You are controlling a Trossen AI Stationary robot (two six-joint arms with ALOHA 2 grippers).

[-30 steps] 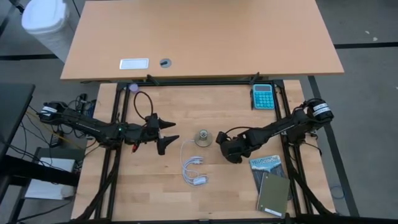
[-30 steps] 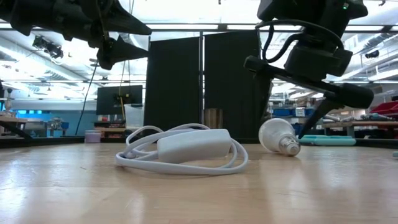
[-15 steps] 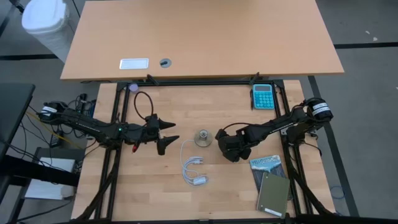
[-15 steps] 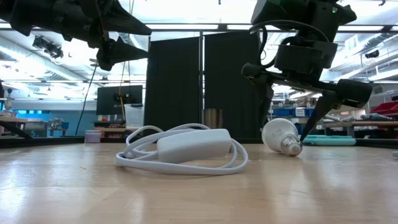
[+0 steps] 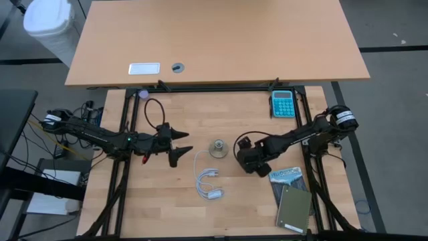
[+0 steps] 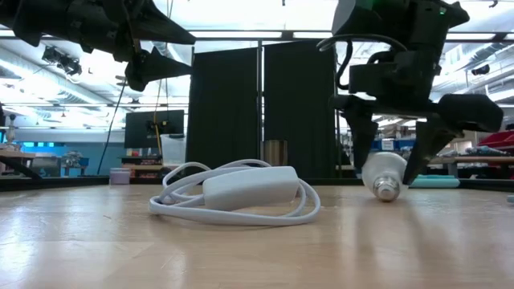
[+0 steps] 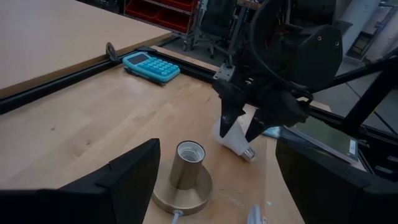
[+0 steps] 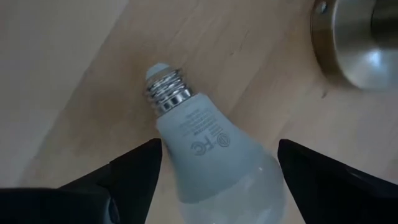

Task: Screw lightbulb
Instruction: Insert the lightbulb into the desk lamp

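The lightbulb (image 8: 208, 146) lies on its side on the wooden table (image 5: 200, 214), and on its white neck I can read an "FC" mark with lines of small grey print beside it that I cannot make out. My right gripper (image 6: 393, 156) stands right over it with its fingers spread wide, one on each side of the bulb; in the low view the globe sits between the two fingertips and the screw base (image 6: 386, 190) points toward the camera, and I cannot tell whether either finger touches the glass. In the right wrist view the bulb fills the gap between the fingers, its threaded base away from the palm. The brass socket (image 7: 184, 177) stands upright just beside the bulb, toward the left arm. My left gripper (image 5: 179, 146) hangs off the table, well apart from the socket, jaws spread and empty. A blue calculator (image 5: 282, 104) rests by the table's far edge; its keys are unreadable.
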